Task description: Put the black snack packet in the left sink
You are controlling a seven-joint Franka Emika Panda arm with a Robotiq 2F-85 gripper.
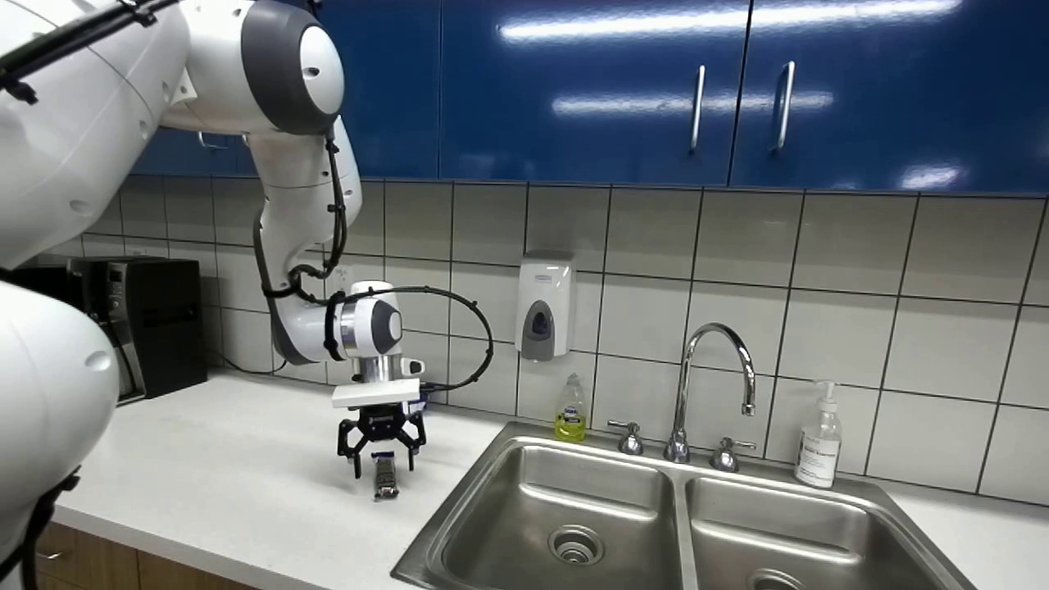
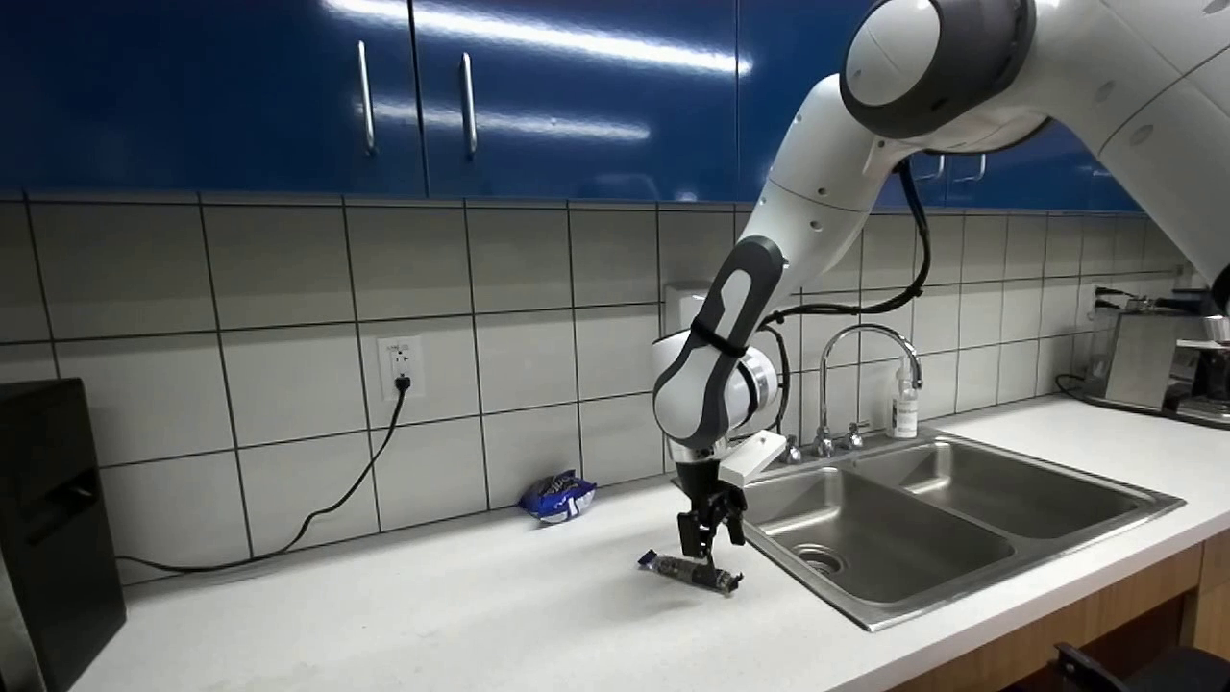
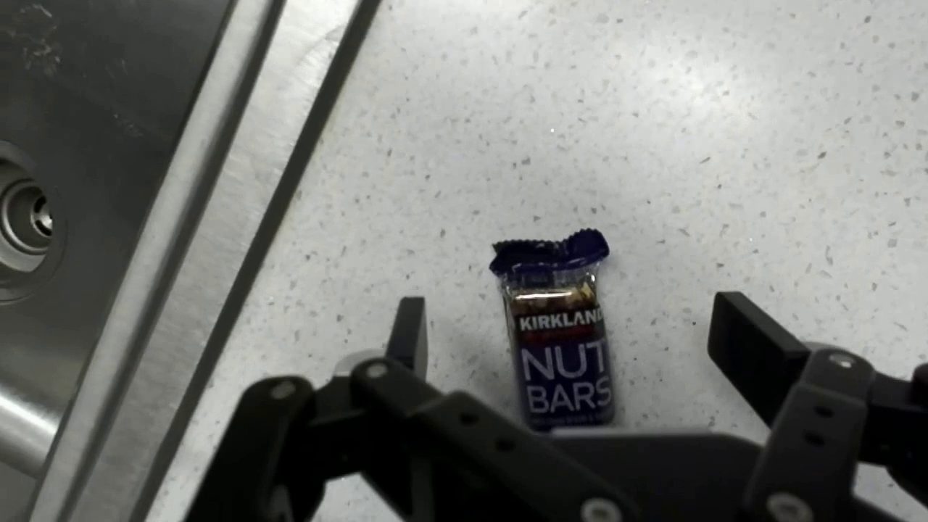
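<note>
1 snack packet (image 3: 557, 335) | slim, dark, blue-crimped (reads NUT BARS)

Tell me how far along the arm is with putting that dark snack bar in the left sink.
Looks done: the approach, with the open jaws on either side of the snack bar. Not yet made: the grasp, with gaps showing between bar and jaws in the wrist view. Left: closing, lifting, carrying and releasing, since the bar lies on the counter, outside the left sink.
</note>
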